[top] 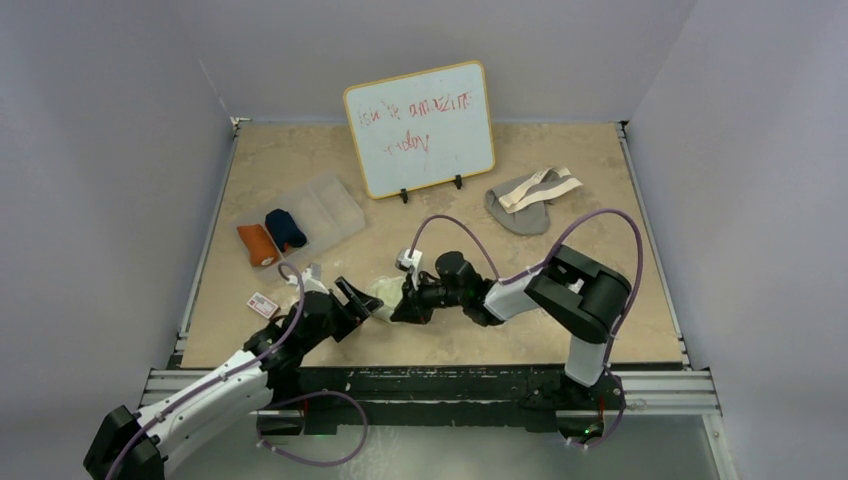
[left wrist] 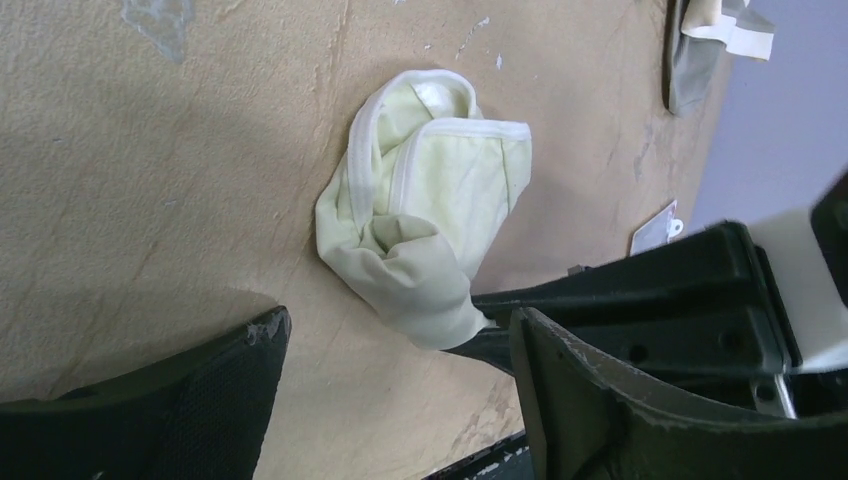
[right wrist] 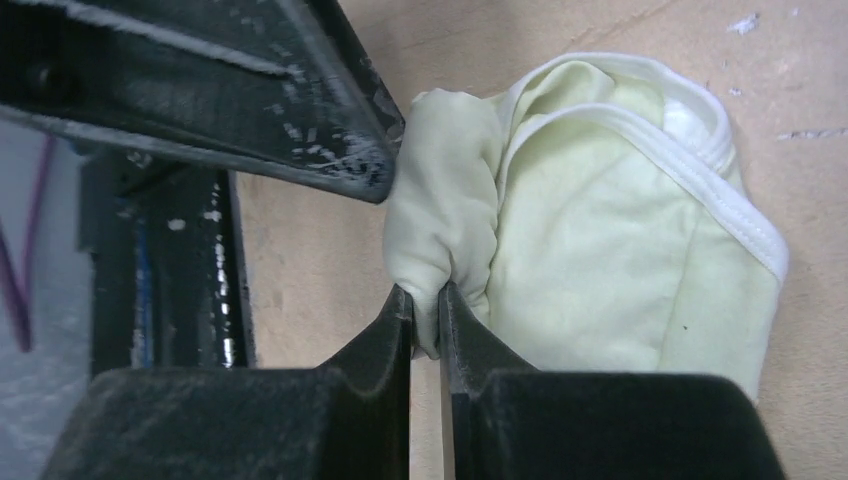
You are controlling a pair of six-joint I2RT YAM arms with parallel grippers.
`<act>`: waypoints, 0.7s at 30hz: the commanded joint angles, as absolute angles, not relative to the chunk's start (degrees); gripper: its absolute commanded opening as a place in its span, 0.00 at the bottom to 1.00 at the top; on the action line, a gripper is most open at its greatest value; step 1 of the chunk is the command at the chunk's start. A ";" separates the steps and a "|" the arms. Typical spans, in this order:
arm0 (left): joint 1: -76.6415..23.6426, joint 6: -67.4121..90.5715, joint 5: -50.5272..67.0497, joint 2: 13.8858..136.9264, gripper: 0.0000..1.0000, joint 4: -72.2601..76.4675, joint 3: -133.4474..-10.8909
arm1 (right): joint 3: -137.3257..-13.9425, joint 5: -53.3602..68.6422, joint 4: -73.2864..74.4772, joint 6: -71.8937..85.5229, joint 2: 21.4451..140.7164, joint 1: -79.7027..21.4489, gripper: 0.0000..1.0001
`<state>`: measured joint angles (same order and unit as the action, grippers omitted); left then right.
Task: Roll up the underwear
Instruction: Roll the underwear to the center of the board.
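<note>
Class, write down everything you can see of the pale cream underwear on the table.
The pale cream underwear is soft, thin cloth with white-trimmed edges, loosely bunched into a half-made roll. It lies on the tan table near its front edge. The fingers of the right gripper pinch a twisted fold at one end; the open left gripper hangs by that end, one finger close beside it.

The cream underwear (left wrist: 430, 190) was a pale yellow-green, its edges banded white. The orange roll (top: 258, 244) was plain and bright, and the navy roll (top: 285, 229) was nearly black. The grey underwear (top: 522, 212) carried a beige waistband. The table (top: 290, 160) was mottled tan, blotched paler in places. The whiteboard (top: 420, 128) was white with red scrawl and a yellow rim. The card (top: 263, 304) was white, printed red. The left gripper (top: 362, 300) and right gripper (right wrist: 427, 300) were black — the cables (top: 604, 212) purple.
</note>
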<state>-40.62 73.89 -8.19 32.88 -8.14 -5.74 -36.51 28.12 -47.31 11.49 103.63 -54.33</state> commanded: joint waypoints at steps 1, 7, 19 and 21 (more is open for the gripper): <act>-40.61 71.48 -6.11 31.40 0.79 -5.86 -3.50 | -36.03 39.85 -51.36 26.86 107.99 -51.29 0.08; -40.61 70.34 -4.58 36.19 0.77 2.48 -2.99 | -34.61 44.89 -62.56 37.28 113.17 -48.19 0.09; -40.52 71.26 -6.22 50.52 0.57 18.16 -0.24 | -35.28 47.29 -62.34 40.46 115.93 -45.70 0.10; -40.54 71.32 -6.52 52.80 0.51 19.40 -0.30 | -35.34 47.83 -62.32 40.91 116.05 -45.25 0.11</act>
